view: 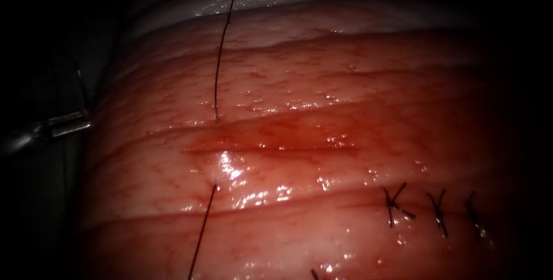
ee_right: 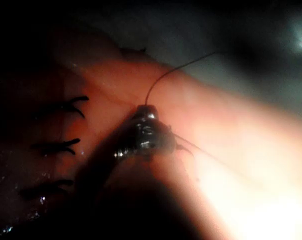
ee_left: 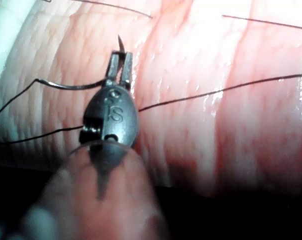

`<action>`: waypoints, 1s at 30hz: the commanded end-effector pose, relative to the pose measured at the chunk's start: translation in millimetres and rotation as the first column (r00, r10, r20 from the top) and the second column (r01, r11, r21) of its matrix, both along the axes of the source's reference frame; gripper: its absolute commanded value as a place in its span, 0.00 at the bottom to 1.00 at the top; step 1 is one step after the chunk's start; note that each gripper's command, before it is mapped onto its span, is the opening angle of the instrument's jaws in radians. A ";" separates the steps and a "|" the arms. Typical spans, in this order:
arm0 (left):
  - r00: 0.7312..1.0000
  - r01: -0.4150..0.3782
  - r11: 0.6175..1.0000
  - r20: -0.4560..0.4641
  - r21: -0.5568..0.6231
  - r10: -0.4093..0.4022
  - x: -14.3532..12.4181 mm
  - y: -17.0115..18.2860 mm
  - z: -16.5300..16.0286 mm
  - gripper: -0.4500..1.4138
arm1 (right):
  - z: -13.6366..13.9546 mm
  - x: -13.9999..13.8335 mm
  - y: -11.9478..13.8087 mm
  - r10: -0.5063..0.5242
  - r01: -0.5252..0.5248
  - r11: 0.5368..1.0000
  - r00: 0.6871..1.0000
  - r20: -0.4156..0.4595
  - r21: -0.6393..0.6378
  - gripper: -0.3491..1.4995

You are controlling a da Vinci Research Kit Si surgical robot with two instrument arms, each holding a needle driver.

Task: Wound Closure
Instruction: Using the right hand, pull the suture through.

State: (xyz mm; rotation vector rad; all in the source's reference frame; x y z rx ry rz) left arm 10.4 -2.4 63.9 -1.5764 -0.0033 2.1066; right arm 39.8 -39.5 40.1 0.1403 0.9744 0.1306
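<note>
In the endoscope view, a dark thread (view: 201,234) is seen nearest the viewer, rising from 6 o'clock and entering the tissue (view: 322,72) just below the cut (view: 271,144). At 4 o'clock, three finished stitches (view: 394,202) are set in a row. They are knotted and black, with short stiff cut ends splayed out.

The cut lies at the centre as a shallow furrow, its long axis running from 9 to 3 o'clock. It is filmed with glossy red fluid (view: 282,133). The thread is seen again above the cut's left end, and from there it runs straight towards 12 o'clock. The tissue is wet, pink and ridged in bands parallel to the cut, and it pales to white fat at the far edge.

At 9 o'clock, off the tissue's left edge, the left tool (view: 86,123) is held. In the left wrist view its smooth metal jaws (ee_left: 120,56) are clenched on the curved needle (ee_left: 122,50) close to its point. The sharp tip projects past the jaw tips, the shiny body arcs away sideways, and the needle is held clear of the tissue.

In the right wrist view the right tool (ee_right: 146,111) is seen over the tissue, with thread beside its tip. Its grip, and whether anything is held, cannot be told.
</note>
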 end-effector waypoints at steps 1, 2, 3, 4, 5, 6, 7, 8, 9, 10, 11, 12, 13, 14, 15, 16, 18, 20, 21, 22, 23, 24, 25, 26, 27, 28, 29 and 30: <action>1.000 0.002 1.000 -0.007 0.012 -0.002 -0.4 0.1 1.1 0.00 | 0.2 1.2 0.2 -0.014 0.013 1.000 0.998 -0.063 -0.018 0.02; 1.000 0.009 1.000 -0.012 0.017 -0.009 -0.3 0.1 1.3 0.00 | 0.2 1.1 0.8 -0.011 0.008 0.999 0.997 -0.080 -0.035 0.15; 1.000 0.009 1.000 -0.012 0.017 -0.009 -0.3 0.1 1.3 0.00 | 0.2 1.1 0.8 -0.011 0.008 0.999 0.997 -0.080 -0.035 0.15; 1.000 0.010 1.000 -0.025 0.017 -0.009 -0.2 0.1 1.7 0.00 | 0.6 0.5 2.6 0.007 -0.013 0.999 0.994 -0.113 -0.050 0.45; 1.000 0.011 1.000 -0.027 0.027 -0.011 -0.1 0.0 2.0 0.00 | 0.8 0.1 3.6 0.012 -0.020 0.998 0.992 -0.129 -0.056 0.55; 0.999 0.013 1.000 -0.029 0.025 -0.012 -0.1 -0.1 2.3 0.00 | 1.7 -0.9 6.2 0.024 -0.038 0.996 0.985 -0.171 -0.075 0.73; 0.999 0.013 1.000 -0.029 0.023 -0.013 -0.1 -0.1 2.4 0.00 | 2.2 -1.4 7.4 0.027 -0.047 0.994 0.981 -0.192 -0.099 0.81; 0.999 0.013 1.000 -0.029 0.023 -0.013 -0.1 -0.1 2.4 0.00 | 2.2 -1.4 7.4 0.027 -0.047 0.994 0.981 -0.192 -0.099 0.81; 0.999 0.014 1.000 -0.030 0.022 -0.013 -0.1 -0.2 2.5 0.00 | 2.8 -1.8 8.6 0.030 -0.056 0.992 0.977 -0.212 -0.116 0.86; 0.999 0.014 1.000 -0.030 0.020 -0.013 -0.1 -0.4 2.6 0.00 | 4.3 -2.9 11.1 0.066 -0.100 0.988 0.964 -0.257 -0.121 0.93; 0.999 0.016 1.000 -0.033 0.020 -0.015 -0.1 -0.4 2.6 0.00 | 5.1 -3.3 12.1 0.073 -0.112 0.984 0.961 -0.265 -0.135 0.95; 0.999 0.018 1.000 -0.036 0.020 -0.017 -0.1 -0.5 2.6 0.00 | 6.1 -3.8 13.2 0.079 -0.124 0.980 0.959 -0.271 -0.155 0.95; 0.999 0.022 1.000 -0.041 0.020 -0.021 -0.2 -0.5 2.6 0.00 | 6.9 -4.2 13.9 0.074 -0.121 0.979 0.960 -0.271 -0.162 0.95; 0.999 0.022 1.000 -0.041 0.020 -0.021 -0.2 -0.5 2.6 0.00 | 6.9 -4.2 13.9 0.074 -0.121 0.979 0.960 -0.271 -0.162 0.95; 0.998 0.028 0.999 -0.050 0.019 -0.027 -0.2 -0.5 2.6 0.00 | 9.4 -4.9 15.6 0.072 -0.122 0.975 0.963 -0.259 -0.184 0.94; 0.998 0.028 0.999 -0.050 0.019 -0.027 -0.2 -0.5 2.6 0.00 | 9.4 -4.9 15.6 0.072 -0.122 0.975 0.963 -0.259 -0.184 0.94; 0.998 0.031 0.999 -0.053 0.019 -0.030 -0.2 -0.6 2.6 0.00 | 12.6 -5.2 17.0 0.073 -0.125 0.972 0.966 -0.248 -0.201 0.94; 0.998 0.032 0.999 -0.054 0.018 -0.031 -0.3 -0.7 2.6 0.00 | 14.4 -5.2 17.7 0.074 -0.127 0.971 0.966 -0.246 -0.203 0.93; 0.998 0.033 0.999 -0.055 0.018 -0.032 -0.4 -0.7 2.6 0.00 | 15.1 -5.1 18.0 0.075 -0.128 0.971 0.966 -0.245 -0.204 0.92; 0.998 0.034 0.999 -0.056 0.017 -0.033 -0.4 -0.8 2.6 0.00 | 16.7 -5.0 18.5 0.077 -0.130 0.969 0.967 -0.243 -0.208 0.90; 0.998 0.034 0.999 -0.056 0.017 -0.033 -0.5 -0.8 2.6 0.00 | 17.3 -4.9 18.7 0.078 -0.130 0.969 0.967 -0.243 -0.210 0.88; 0.998 0.034 0.999 -0.056 0.016 -0.033 -0.5 -0.9 2.6 0.00 | 18.4 -4.9 18.9 0.083 -0.135 0.967 0.969 -0.235 -0.215 0.75; 0.998 0.034 0.999 -0.056 0.016 -0.033 -0.5 -0.9 2.6 0.00 | 18.4 -4.9 18.9 0.083 -0.135 0.967 0.969 -0.235 -0.215 0.75; 0.998 0.034 0.999 -0.056 0.016 -0.033 -0.5 -0.9 2.6 0.00 | 18.7 -4.9 18.9 0.089 -0.141 0.967 0.968 -0.234 -0.213 0.57; 0.998 0.034 0.999 -0.056 0.016 -0.033 -0.5 -0.9 2.6 0.00 | 19.0 -4.9 18.8 0.088 -0.138 0.968 0.969 -0.231 -0.208 0.29; 0.998 0.034 0.999 -0.056 0.016 -0.033 -0.5 -0.8 2.6 0.00 | 19.2 -4.9 18.6 0.080 -0.119 0.974 0.977 -0.197 -0.195 0.00; 0.998 0.034 0.999 -0.056 0.016 -0.033 -0.5 -0.8 2.6 0.00 | 19.2 -5.0 18.6 0.090 -0.123 0.975 0.980 -0.175 -0.187 0.00; 0.998 0.034 0.999 -0.056 0.016 -0.033 -0.5 -0.8 2.7 0.00 | 18.9 -5.2 18.4 0.111 -0.138 0.973 0.982 -0.151 -0.184 0.00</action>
